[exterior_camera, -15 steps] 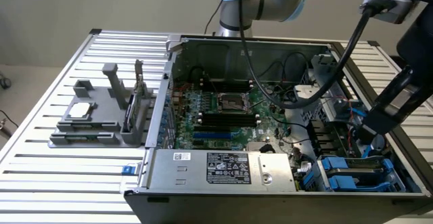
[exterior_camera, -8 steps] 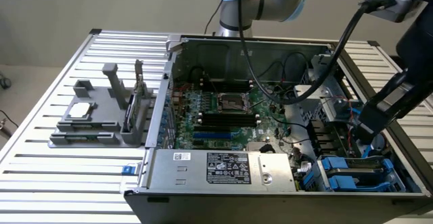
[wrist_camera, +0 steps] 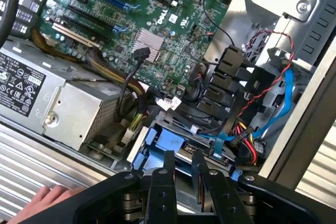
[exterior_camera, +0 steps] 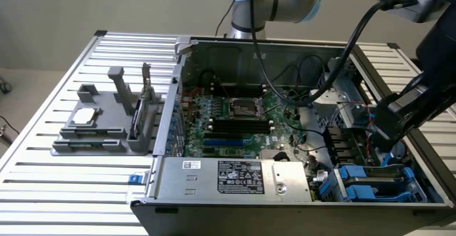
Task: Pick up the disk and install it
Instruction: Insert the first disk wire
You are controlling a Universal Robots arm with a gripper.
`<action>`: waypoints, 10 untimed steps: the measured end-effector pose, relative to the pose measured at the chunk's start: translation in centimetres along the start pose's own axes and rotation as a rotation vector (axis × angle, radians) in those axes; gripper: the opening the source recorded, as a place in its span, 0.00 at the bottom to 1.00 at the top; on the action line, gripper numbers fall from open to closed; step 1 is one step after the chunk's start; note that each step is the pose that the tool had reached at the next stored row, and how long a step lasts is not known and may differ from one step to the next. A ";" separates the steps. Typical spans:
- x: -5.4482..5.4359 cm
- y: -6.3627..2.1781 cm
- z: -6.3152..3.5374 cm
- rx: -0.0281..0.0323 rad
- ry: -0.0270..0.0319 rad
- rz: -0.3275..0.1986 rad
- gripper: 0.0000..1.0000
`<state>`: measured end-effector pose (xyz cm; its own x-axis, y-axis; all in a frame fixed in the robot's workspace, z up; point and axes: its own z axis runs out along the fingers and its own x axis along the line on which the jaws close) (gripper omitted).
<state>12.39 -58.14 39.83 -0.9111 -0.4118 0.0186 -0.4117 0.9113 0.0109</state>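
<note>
The disk (exterior_camera: 377, 181), silver-grey metal in a bright blue carrier, stands on edge in the drive bay at the corner of the open computer case on the exterior view's right. My gripper (exterior_camera: 386, 139) hangs above that bay, inside the case wall. In the wrist view the two dark fingers (wrist_camera: 169, 165) stand a small gap apart, with nothing gripped between them. Just beyond the tips of my gripper (wrist_camera: 184, 157) lies the disk's blue carrier (wrist_camera: 167, 143). Part of the disk is hidden behind the fingers.
A large silver labelled box (exterior_camera: 235, 177) fills the case's front, next to the green motherboard (exterior_camera: 235, 118). Red, blue and black cables (wrist_camera: 262, 114) crowd the bay's side. A grey fixture (exterior_camera: 100, 126) holding a small silver chip stands on the slatted table. A person's hand (wrist_camera: 42, 202) rests near the case edge.
</note>
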 end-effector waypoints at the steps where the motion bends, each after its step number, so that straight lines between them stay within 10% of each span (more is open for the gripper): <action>1: 0.0 0.00 0.03 -0.0003 -0.0002 0.017 0.27; 10: 0.0 -0.01 0.30 -0.0032 -0.0020 0.176 0.27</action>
<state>12.40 -58.14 39.53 -0.9691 -0.2458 0.0185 -0.2457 0.9693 0.0109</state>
